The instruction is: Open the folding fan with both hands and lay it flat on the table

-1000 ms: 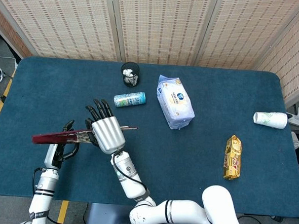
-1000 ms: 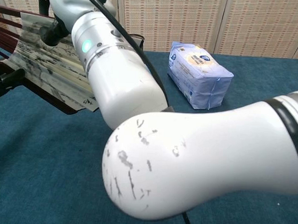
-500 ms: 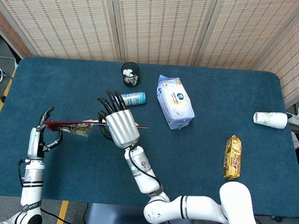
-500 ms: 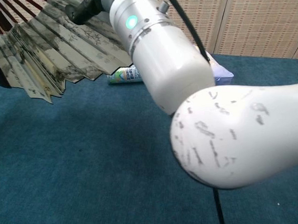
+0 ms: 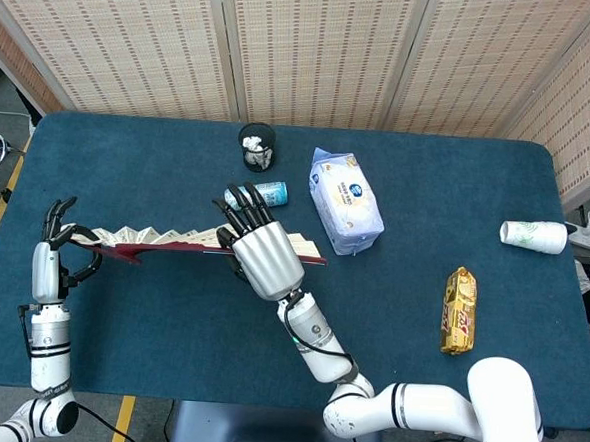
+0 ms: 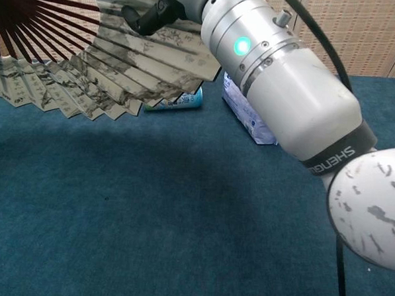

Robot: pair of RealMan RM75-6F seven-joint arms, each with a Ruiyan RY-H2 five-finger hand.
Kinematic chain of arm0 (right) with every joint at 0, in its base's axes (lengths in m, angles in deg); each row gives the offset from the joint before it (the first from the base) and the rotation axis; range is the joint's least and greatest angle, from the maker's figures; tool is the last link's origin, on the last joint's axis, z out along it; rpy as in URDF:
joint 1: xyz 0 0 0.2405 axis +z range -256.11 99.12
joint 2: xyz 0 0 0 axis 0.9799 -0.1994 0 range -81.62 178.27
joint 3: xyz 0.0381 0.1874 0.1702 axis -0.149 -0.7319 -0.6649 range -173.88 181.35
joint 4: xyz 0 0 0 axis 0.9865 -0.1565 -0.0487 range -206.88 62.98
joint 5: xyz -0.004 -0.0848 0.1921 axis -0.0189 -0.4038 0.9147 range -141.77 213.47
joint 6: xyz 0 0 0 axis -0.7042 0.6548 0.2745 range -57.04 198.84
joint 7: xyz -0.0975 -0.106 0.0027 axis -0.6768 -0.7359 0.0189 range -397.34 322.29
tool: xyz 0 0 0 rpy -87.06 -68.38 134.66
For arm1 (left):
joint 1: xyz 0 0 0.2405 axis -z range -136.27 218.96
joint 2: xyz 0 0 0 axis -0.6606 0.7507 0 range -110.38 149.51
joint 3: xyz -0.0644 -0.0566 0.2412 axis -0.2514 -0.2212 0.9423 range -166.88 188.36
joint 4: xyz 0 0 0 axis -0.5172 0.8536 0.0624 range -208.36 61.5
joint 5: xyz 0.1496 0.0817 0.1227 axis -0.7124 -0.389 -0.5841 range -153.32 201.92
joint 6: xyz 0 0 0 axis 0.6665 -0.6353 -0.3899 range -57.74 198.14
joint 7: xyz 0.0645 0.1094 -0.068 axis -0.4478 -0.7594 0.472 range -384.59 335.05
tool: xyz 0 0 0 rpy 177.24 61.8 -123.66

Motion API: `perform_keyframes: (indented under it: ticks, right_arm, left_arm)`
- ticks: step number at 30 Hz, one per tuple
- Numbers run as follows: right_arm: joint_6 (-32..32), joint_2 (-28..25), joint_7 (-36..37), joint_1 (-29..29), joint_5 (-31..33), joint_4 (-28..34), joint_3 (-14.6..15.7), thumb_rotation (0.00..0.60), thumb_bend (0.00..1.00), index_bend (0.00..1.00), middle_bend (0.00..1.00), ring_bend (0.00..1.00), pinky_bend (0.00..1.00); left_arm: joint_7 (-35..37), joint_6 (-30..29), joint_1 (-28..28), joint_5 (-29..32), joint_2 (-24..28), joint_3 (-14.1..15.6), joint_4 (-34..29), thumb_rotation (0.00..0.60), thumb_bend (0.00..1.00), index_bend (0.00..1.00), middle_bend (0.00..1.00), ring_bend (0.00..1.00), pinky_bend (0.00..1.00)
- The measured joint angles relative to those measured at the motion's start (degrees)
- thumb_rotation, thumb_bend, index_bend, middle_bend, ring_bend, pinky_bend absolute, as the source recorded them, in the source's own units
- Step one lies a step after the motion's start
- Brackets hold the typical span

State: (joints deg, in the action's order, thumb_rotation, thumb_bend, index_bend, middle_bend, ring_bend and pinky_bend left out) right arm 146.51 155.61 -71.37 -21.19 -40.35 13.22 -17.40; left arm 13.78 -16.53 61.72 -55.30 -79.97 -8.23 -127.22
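Observation:
The folding fan [image 5: 144, 240] is spread wide and held above the blue table [image 5: 149, 322]. In the head view it shows nearly edge-on. In the chest view the fan [image 6: 89, 69] shows dark red ribs and ink-painted paper, fanned across the upper left. My left hand [image 5: 51, 244] grips its left end near the table's left edge. My right hand [image 5: 261, 251], silver back upward, grips the right end. In the chest view the right hand [image 6: 151, 13] shows dark fingers on the top rib; the left hand is out of that view.
Behind the fan lie a small can [image 5: 269, 192] and a black cup [image 5: 257, 146]. A wipes pack [image 5: 344, 201] sits at centre, a yellow snack bar [image 5: 459, 310] and a tipped white cup [image 5: 535, 236] to the right.
The hands have drawn apart, the left going left and the right going right and away. The fan has gone from partly open to widely spread.

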Motion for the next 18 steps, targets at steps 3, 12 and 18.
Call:
perform_keyframes:
  ticks: [3, 12, 18]
  right_arm:
    - [0.4, -1.3, -0.7, -0.8, -1.9, -0.1, 1.4, 0.600, 0.65, 0.68, 0.17, 0.00, 0.07]
    - [1.3, -2.7, -1.1, -4.2, -4.2, -1.5, 5.6, 0.600, 0.65, 0.68, 0.17, 0.00, 0.07]
    - [2.2, -0.8, 1.0, -7.1, -5.1, -4.1, 9.2, 0.600, 0.65, 0.67, 0.17, 0.00, 0.07]
  left_arm:
    - [0.1, -0.9, 0.7, -0.3, -1.6, 0.0, 4.7, 0.600, 0.75, 0.72, 0.10, 0.00, 0.05]
    - [0.1, -2.6, 2.2, -1.9, -6.8, 2.0, 20.9, 0.600, 0.73, 0.65, 0.09, 0.00, 0.05]
    - [-1.2, -4.1, 1.9, -4.9, -10.4, 6.7, 30.4, 0.600, 0.68, 0.53, 0.06, 0.00, 0.04]
